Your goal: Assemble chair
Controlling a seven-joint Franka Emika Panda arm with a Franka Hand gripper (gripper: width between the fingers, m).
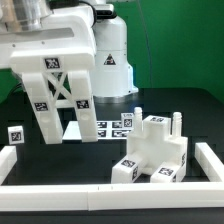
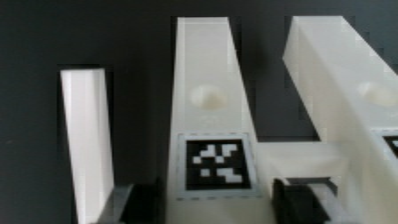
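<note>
- The gripper (image 2: 217, 200) is pinching one narrow bar of a white chair frame panel (image 1: 58, 95). In the wrist view its dark fingers (image 2: 128, 205) press on either side of the tagged bar (image 2: 214, 90).
- The panel hangs directly below the hand. It is a tall open frame with a crossed brace and several black-and-white tags. Its two lower ends hang clear above the black table (image 1: 100, 150).
- The seat block (image 1: 155, 150), a chunky joined part of the chair with upright pegs (image 1: 176, 122), stands on the table below the hand. It is off toward the exterior view's right and apart from the panel.
- A small tagged piece (image 1: 15, 133) lies below the hand on the other side, near the panel's outer leg.
- The marker board (image 1: 113, 126) lies flat just beyond the panel's inner leg, between panel and seat block.
- Risk: the grip holds only one slim bar of a wide frame. The panel may swing or twist between the fingers when it is carried.
- Risk: the hanging legs may catch the marker board or clip the seat block in a sideways move, shoving the block out of place.
- Risk: a tilted panel may miss the pegs and jam instead of seating.
</note>
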